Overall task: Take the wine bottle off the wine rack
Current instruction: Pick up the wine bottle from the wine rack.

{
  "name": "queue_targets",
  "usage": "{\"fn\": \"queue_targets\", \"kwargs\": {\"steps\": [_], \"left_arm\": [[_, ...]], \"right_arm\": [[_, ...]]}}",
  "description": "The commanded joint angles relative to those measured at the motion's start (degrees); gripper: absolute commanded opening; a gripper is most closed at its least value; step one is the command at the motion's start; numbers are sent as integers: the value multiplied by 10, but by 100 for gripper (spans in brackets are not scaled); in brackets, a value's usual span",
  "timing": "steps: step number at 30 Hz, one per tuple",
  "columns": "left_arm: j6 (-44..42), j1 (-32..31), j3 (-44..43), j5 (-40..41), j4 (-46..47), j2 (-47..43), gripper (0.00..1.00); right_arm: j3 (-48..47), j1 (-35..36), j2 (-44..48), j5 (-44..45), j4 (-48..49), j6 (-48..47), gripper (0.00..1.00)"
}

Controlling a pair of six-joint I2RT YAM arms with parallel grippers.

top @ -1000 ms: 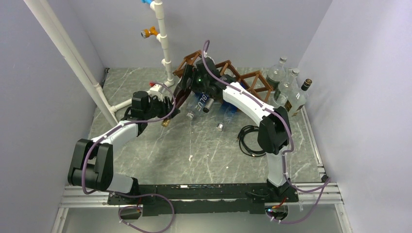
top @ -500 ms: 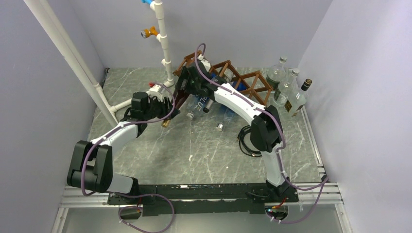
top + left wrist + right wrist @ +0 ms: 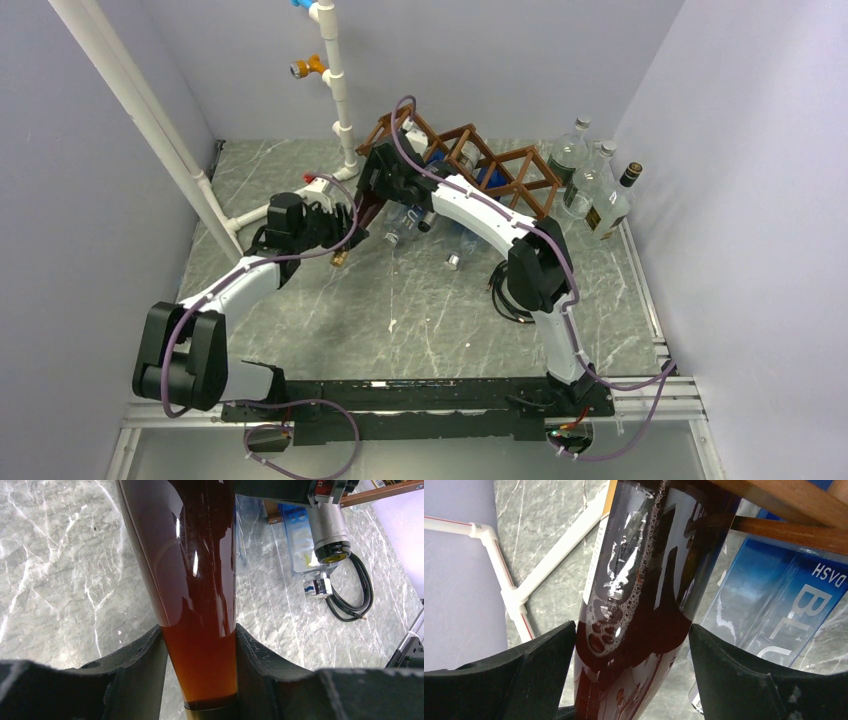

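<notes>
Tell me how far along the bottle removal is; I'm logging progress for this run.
Done: both grippers are on the wine bottle. In hand: the left gripper clamps its neck, and the right gripper grips its body. Left: its far end sits under the wine rack bars, so it must be drawn clear.

Wine bottle (image 3: 200,580): amber-brown liquid, gold at neck. Wine rack (image 3: 794,534): brown wood. Table (image 3: 400,310): grey marble w/ white veins. Clear bottle (image 3: 774,595): blue label, white letters. Cable (image 3: 357,597): black.
</notes>
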State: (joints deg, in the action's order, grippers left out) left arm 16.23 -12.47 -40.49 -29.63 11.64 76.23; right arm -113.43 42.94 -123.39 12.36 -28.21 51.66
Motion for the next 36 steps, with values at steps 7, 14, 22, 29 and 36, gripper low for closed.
{"fn": "queue_targets", "kwargs": {"steps": [7, 14, 22, 29, 36], "left_arm": [[-10, -15, -4, -74, 144, -97, 0], [-5, -18, 11, -70, 134, -131, 0], [-5, -20, 18, -64, 115, -166, 0], [-2, -21, 26, -59, 110, -183, 0], [-2, -22, 36, -51, 95, -205, 0]], "right_arm": [[0, 1, 22, -24, 31, -9, 78], [18, 8, 45, -24, 43, -18, 77], [27, 26, 56, -27, 48, -22, 77], [35, 32, 59, -30, 51, -20, 77], [47, 32, 57, -47, 56, -12, 77]]}}
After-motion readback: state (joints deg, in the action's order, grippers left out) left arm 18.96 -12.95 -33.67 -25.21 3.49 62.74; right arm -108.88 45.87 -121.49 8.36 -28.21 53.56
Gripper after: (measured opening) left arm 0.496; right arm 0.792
